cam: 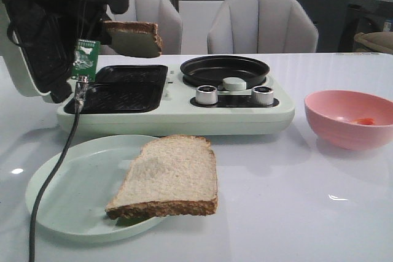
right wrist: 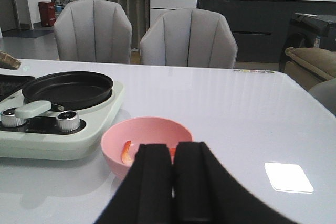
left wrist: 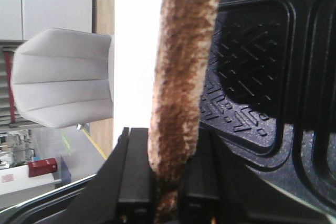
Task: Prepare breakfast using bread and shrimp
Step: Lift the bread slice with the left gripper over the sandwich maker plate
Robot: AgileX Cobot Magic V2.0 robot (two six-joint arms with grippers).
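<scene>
Above the grill plate (cam: 126,87), my left gripper (left wrist: 165,195) jaws clamp bread (cam: 132,38); right gripper (right wrist: 173,182) jaws closed, empty. Next: lower it flat.

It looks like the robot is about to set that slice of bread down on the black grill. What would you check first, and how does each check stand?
1. left gripper grips the held bread slice firmly: ok.
2. Slice is over the grill plate: ok, roughly above its back edge.
3. Grill plate is bare: ok.
4. Lid is open: ok.
5. right gripper is out of the way, near the pink bowl: ok.
6. Grill is hot: cannot tell.
</scene>
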